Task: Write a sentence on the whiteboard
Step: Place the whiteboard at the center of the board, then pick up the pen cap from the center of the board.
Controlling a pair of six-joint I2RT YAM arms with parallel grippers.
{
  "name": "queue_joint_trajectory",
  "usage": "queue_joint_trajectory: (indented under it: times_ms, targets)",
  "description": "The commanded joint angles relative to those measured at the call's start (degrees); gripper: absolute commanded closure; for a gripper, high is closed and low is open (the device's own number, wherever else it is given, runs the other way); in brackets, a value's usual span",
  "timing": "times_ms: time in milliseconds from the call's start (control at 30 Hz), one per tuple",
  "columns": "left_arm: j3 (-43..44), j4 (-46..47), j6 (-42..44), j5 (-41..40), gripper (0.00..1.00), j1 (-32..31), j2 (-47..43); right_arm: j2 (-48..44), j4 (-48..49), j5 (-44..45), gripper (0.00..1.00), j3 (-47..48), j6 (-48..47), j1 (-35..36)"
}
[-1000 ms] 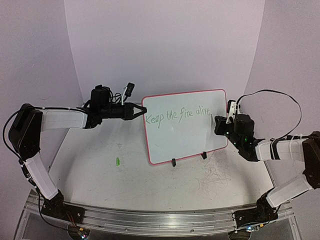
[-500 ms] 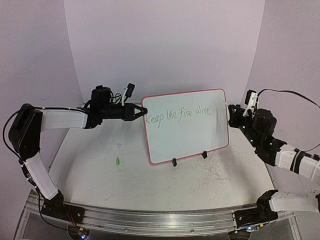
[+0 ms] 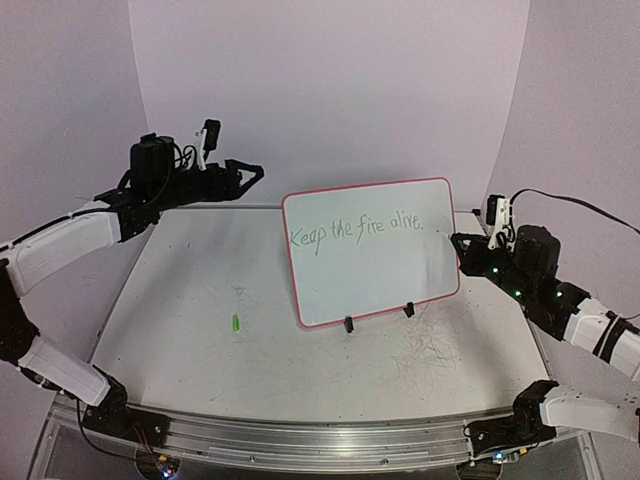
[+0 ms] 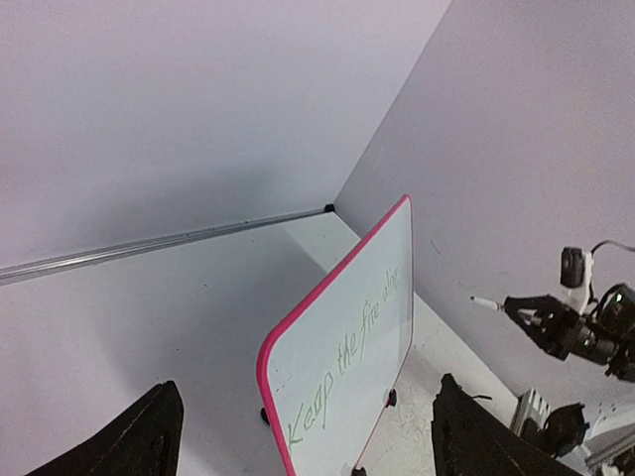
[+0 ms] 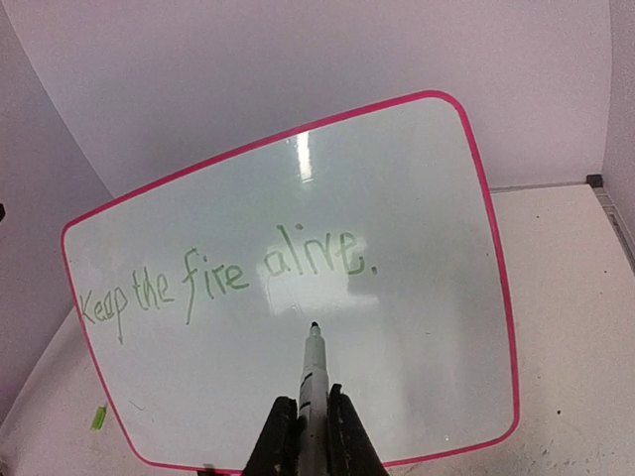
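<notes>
The sentence (image 3: 357, 229) is written in full on the whiteboard (image 3: 375, 290). The left fingers (image 4: 134, 446) are spread and empty; the right fingers (image 5: 281, 436) are clamped on the marker (image 5: 314, 382). Writing is judged complete.

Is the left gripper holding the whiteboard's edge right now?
No, the left gripper hangs open above the table, well clear of the whiteboard.

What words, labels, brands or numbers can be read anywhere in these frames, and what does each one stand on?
"Keep the fire alive." is the sentence, green handwriting across the whiteboard. It is clearest in the right wrist view and seen at a slant from the left wrist.
The marker: no print can be read on it.
Elsewhere: no brand, number or sign can be read.
</notes>
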Motion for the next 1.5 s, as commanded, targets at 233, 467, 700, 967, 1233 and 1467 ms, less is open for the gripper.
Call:
queue_joint_trajectory:
  times_ms: [233,467,700,967,1233,1467]
  targets:
    - [-19.88,-18.88,-17.56,-10.27,0.2,0.26,-11.27,1.25,1.98,1.73,1.0,-0.75,7.25,12.34]
    - [-26.33,-19.28,-19.91,-12.44,0.31,-0.78,-6.84,2.81,2.53,4.27,1.0,-0.28,9.64,19.76]
    - [-22.03,-21.7,-20.21,-21.93,0.36,-7.3,3.62,0.99,3.9,4.5,1.0,-3.0,11.18,20.39]
    - [-17.92,-23.37,-21.65,-28.43,0.45,-10.5,12.62,-0.56,3.84,4.53,1.0,-3.59,10.19,20.42]
    - [-17.53,-25.08,-22.4,-31.7,0.55,-13.81,15.57,-0.6,4.36,4.08,1.0,-3.96,10.11,20.45]
    - [-17.89,-25.11,-21.94,-33.92,0.65,-14.86,17.49,-1.04,5.14,3.35,1.0,-4.62,10.89,20.47]
